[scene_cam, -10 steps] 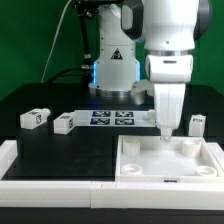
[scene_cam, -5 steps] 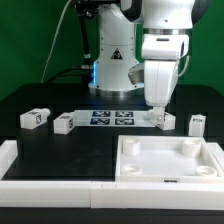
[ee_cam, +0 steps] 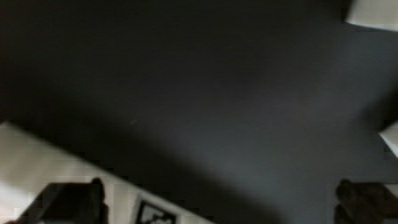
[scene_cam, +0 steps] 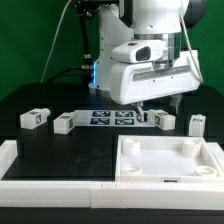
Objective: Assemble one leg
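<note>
Four small white legs with tags lie on the black table in the exterior view: one point(scene_cam: 37, 117) and another point(scene_cam: 65, 123) on the exterior view's left, one point(scene_cam: 160, 120) and one point(scene_cam: 196, 123) on its right. The large white tray point(scene_cam: 168, 176) lies in front. My gripper point(scene_cam: 148, 108) hangs just above the table, next to the third leg and behind the tray. In the wrist view my gripper point(ee_cam: 221, 200) is open, its dark fingertips point(ee_cam: 71, 201) wide apart with only table and a white board edge between them. It holds nothing.
The marker board point(scene_cam: 110, 118) lies flat between the second and third legs; its corner with a tag shows in the wrist view point(ee_cam: 71, 165). A white raised border point(scene_cam: 50, 180) runs along the table's front and left. The robot base point(scene_cam: 115, 65) stands behind.
My gripper has risen from low over the tray's back edge, moved back toward the marker board's right end, and the hand has turned about its upright axis. The legs and tray lie as before.
</note>
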Robot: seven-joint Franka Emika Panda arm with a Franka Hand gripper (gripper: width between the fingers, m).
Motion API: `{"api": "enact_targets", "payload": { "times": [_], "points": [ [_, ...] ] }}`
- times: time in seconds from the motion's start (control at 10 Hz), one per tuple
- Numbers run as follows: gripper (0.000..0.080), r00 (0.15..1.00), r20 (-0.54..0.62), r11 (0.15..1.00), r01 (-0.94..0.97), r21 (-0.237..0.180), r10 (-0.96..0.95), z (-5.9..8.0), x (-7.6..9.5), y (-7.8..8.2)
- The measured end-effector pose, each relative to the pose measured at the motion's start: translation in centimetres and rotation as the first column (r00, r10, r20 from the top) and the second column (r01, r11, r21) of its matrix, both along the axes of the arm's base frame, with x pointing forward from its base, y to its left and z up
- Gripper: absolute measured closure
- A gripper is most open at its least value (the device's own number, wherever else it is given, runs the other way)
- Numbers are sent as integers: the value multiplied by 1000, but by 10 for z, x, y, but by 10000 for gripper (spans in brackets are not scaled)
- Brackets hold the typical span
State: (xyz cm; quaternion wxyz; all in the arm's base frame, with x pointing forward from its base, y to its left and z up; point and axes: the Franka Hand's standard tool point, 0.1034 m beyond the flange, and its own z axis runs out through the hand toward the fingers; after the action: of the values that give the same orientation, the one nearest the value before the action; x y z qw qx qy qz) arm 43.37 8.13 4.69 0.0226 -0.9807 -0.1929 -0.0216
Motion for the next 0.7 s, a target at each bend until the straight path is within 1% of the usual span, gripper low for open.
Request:
{"api": "enact_targets", "payload": {
  "times": [0.1, 0.2, 0.3, 0.4, 0.5, 0.6, 0.7],
  "points": [
    [151, 990, -15, 990, 141, 12, -141, -2, -2, 6],
    [151, 956, -33, 956, 293, 21, -292, -3, -5, 14],
    [151, 909, -49, 909, 415, 27, -413, -4, -8, 26],
    [151, 879, -58, 879, 476, 28, -474, -4, -11, 37],
    [151, 807, -75, 808, 589, 29, -586, -4, -14, 47],
    [151, 762, -83, 763, 646, 29, -642, -3, -16, 60],
    [151, 686, -97, 687, 726, 30, -721, -1, -17, 71]
  ]
}}
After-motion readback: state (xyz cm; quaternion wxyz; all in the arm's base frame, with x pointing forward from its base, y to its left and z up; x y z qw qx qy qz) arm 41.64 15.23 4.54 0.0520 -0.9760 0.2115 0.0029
